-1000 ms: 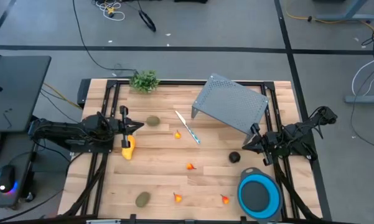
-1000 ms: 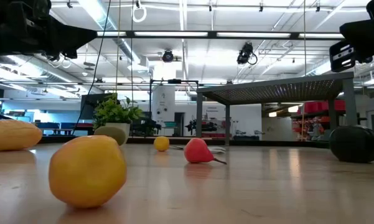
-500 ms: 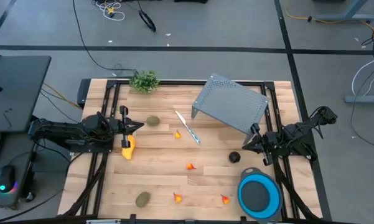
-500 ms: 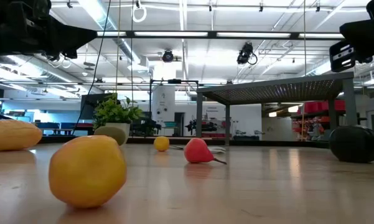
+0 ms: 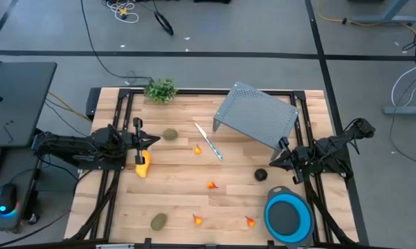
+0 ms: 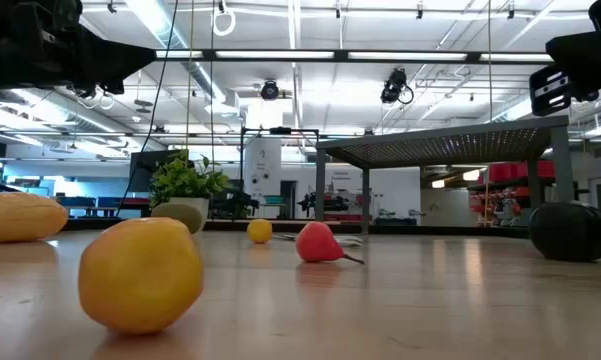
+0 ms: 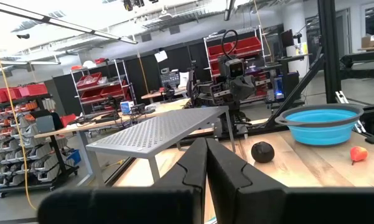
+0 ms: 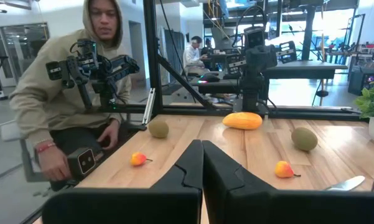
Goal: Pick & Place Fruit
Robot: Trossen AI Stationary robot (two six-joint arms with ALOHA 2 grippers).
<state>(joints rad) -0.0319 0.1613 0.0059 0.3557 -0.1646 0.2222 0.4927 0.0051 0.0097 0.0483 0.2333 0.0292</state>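
Both arms are parked at the bench [image 5: 180, 187] edges, nothing grasped. Left claw [image 5: 140, 135] sits just above the yellow oblong fruit [image 5: 143, 164], fingers pressed together in its wrist view. Right claw [image 5: 282, 155] hangs beside the dark round fruit [image 5: 261, 176], fingers also pressed together, empty.

Fruit layout, relative to the blue bowl [image 5: 288, 216]:
- dark round fruit is near, just up-left of the rim
- tiny orange-red pieces [image 5: 212, 185] are scattered across mid-bench; one [image 5: 250, 221] lies close beside the bowl
- one olive-brown oval [image 5: 170, 134] is far across, near the left claw; the other [image 5: 158, 221] is at the front-left edge
- yellow oblong fruit is at the far left, well apart from the bowl

The bowl looks like the likely drop target, but that is a guess.

Risks from here:
- Both claws are closed, so descending without opening would shove fruit instead of gripping it. The dark round one would likely roll, possibly under the grey perforated shelf [image 5: 257, 115].
- The tiny orange-red pieces are small and tapered, so they are likely to squirt out of a pinch or get missed.
- The front-left oval sits close to the bench edge; a nudge could send it off.
- The knife [image 5: 209, 142] lies mid-bench next to an orange-red piece [image 5: 197, 148], so a reach there may snag or drag it.
- The left arm's carry to the bowl crosses the right arm's zone, a collision risk if both move.
- A person [image 8: 68, 93] sits close behind the bench edge in the right wrist view.
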